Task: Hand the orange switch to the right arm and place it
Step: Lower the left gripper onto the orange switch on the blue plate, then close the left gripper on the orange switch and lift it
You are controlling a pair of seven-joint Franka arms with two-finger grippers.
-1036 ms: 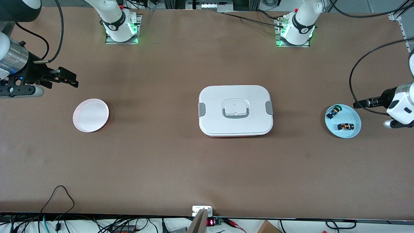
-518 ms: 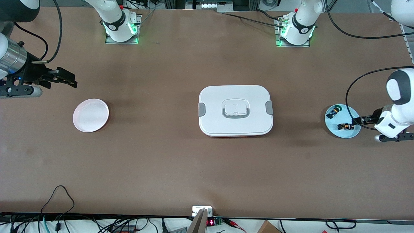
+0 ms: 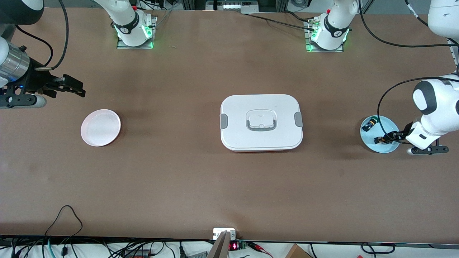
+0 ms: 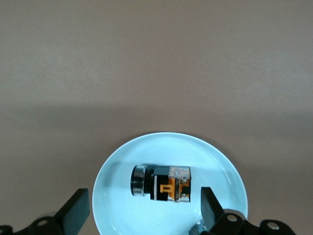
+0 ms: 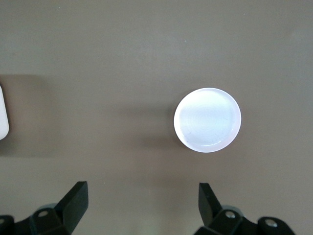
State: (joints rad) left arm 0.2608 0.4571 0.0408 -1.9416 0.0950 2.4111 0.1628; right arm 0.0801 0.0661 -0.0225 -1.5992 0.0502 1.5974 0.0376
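Observation:
The orange switch (image 4: 161, 182) lies on its side in a light blue plate (image 4: 110, 188), showing a black body, a silver ring and an orange part. My left gripper (image 4: 143, 215) is open just above the plate, one finger on either side of the switch, not touching it. In the front view the left gripper (image 3: 391, 137) hangs over the plate (image 3: 373, 145) by the orange switch (image 3: 378, 140). My right gripper (image 3: 73, 89) is open and empty over the table at the right arm's end and waits; it also shows in the right wrist view (image 5: 142, 203).
A green-capped black switch (image 3: 369, 124) lies in the same blue plate, farther from the front camera. A pale pink plate (image 3: 100, 127) sits below the right gripper and shows in the right wrist view (image 5: 207, 120). A closed white lidded box (image 3: 261, 122) stands at the table's middle.
The left arm has swung down and in, bringing its open gripper from beside the blue plate to over the orange switch. The right arm has hardly moved.

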